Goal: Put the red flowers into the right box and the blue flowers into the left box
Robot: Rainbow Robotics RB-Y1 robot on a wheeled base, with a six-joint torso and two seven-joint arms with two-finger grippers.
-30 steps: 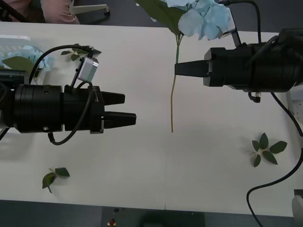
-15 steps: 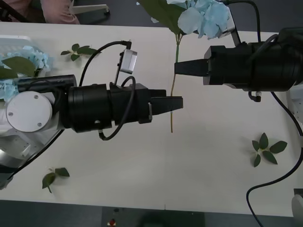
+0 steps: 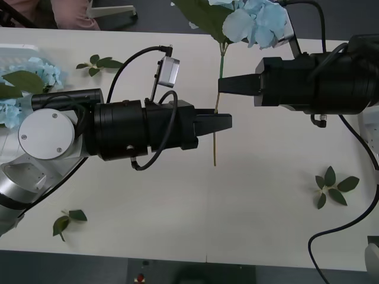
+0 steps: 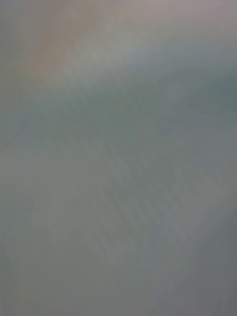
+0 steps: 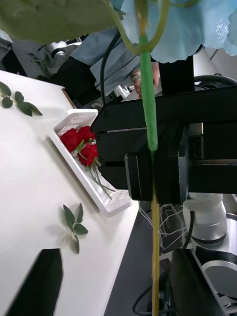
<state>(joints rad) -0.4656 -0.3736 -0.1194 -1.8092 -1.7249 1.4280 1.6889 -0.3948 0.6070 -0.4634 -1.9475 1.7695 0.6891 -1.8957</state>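
Observation:
A blue flower [image 3: 254, 21] with a pale fluffy head hangs over the table's far edge. Its long thin stem [image 3: 215, 127] points down toward the table's middle. My right gripper [image 3: 220, 86] is shut on the stem just below the leaves. My left gripper [image 3: 228, 122] has come in from the left, lower on the same stem. Its fingers stand open on either side of the stem [image 5: 155, 232] in the left wrist view. More blue flowers [image 3: 26, 74] lie in the left box [image 3: 18, 50]. Red flowers [image 5: 81, 143] lie in the right box [image 5: 84, 173].
Loose green leaf sprigs lie on the white table: one at the far left [image 3: 100, 62], one at the near left [image 3: 68, 220], one at the right [image 3: 334, 186]. A person stands behind the table's far side in the left wrist view.
My left arm has swung right from the table's left side and turned its wrist, bringing its open fingers around the hanging stem. The right arm and flower stay still.

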